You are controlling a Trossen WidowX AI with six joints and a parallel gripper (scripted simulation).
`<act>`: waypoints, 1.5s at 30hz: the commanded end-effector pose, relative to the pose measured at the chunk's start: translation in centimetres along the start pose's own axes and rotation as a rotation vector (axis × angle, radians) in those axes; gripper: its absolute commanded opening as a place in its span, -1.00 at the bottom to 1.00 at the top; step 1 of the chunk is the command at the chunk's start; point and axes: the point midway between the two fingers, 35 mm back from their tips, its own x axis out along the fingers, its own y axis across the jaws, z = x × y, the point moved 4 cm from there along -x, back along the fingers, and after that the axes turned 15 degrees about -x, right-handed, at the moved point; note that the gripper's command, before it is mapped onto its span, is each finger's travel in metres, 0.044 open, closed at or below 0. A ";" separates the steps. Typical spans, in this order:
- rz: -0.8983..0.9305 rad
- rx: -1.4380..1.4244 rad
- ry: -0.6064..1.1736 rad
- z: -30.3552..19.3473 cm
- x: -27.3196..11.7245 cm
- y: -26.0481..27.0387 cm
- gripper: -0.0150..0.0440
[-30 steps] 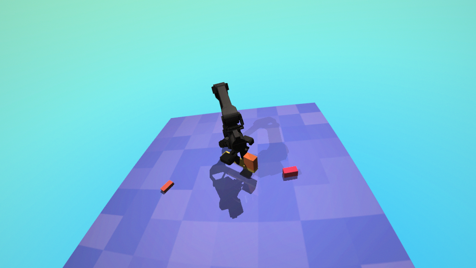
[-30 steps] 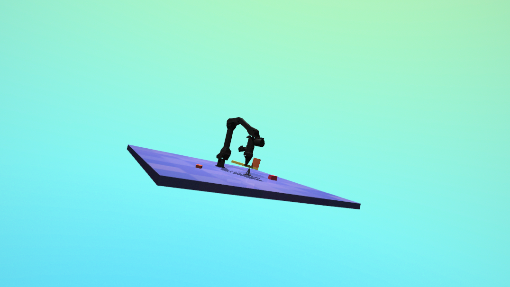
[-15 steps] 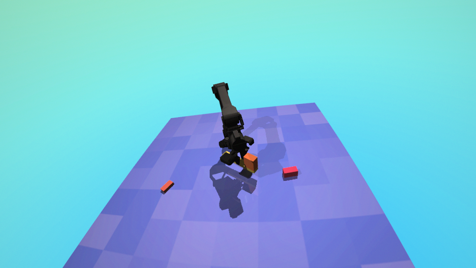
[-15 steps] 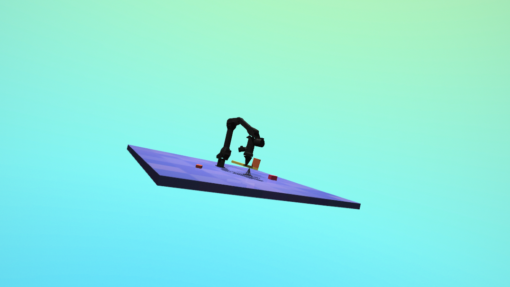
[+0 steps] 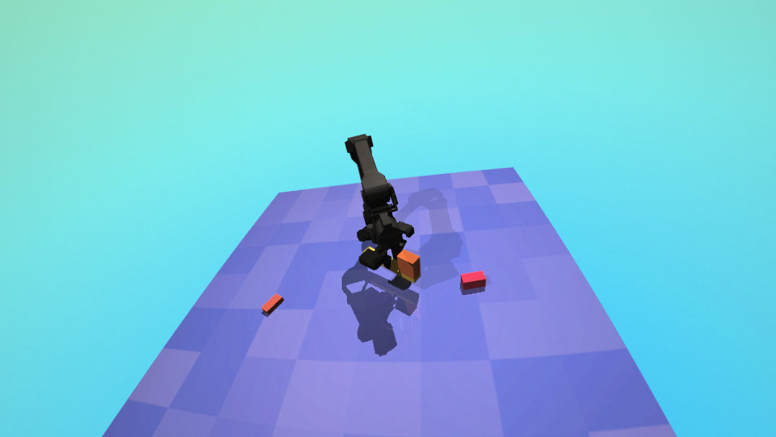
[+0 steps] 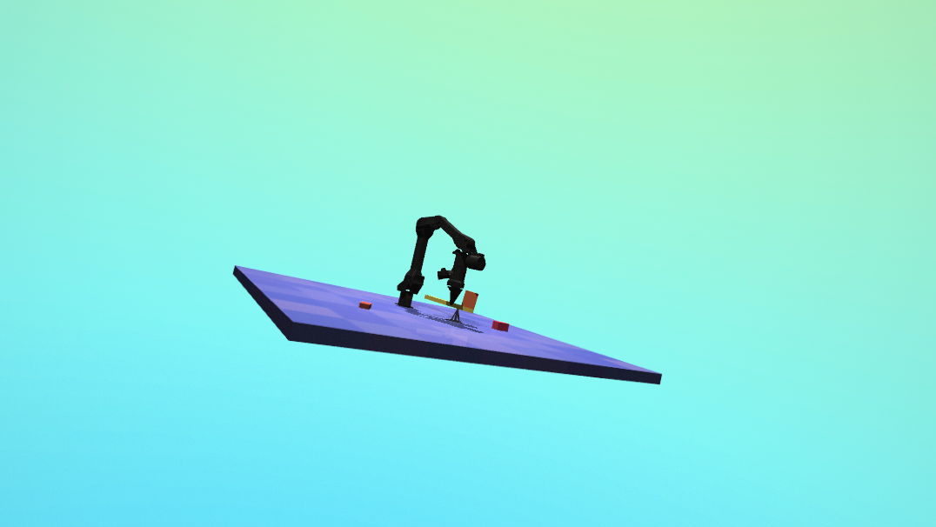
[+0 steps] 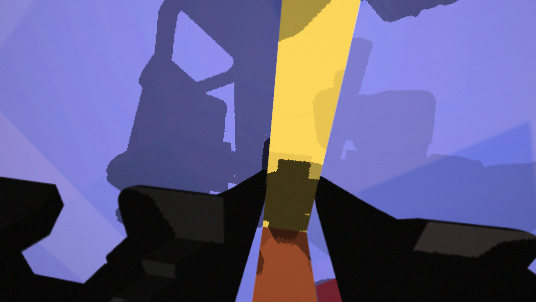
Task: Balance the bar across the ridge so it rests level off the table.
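Note:
A long yellow bar carries an upright orange block at one end. My gripper is shut on the bar, near the block, with one black finger on each side. The small dark ridge stands on the table under the bar in the exterior view. The bar is clear of the table and lies at or very close above the ridge's top. Whether they touch, and whether the bar is exactly level, I cannot tell. The arm hides much of the bar in the top view.
A red block lies beyond the block end of the bar. A smaller orange-red block lies on the other side of the table. The arm's base stands behind the ridge.

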 end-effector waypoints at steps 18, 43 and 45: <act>0.000 0.004 0.001 0.0 0.2 0.0 -0.49; 0.000 0.004 0.001 0.0 0.4 0.0 -0.49; 0.000 0.004 0.001 0.0 0.5 0.0 -0.49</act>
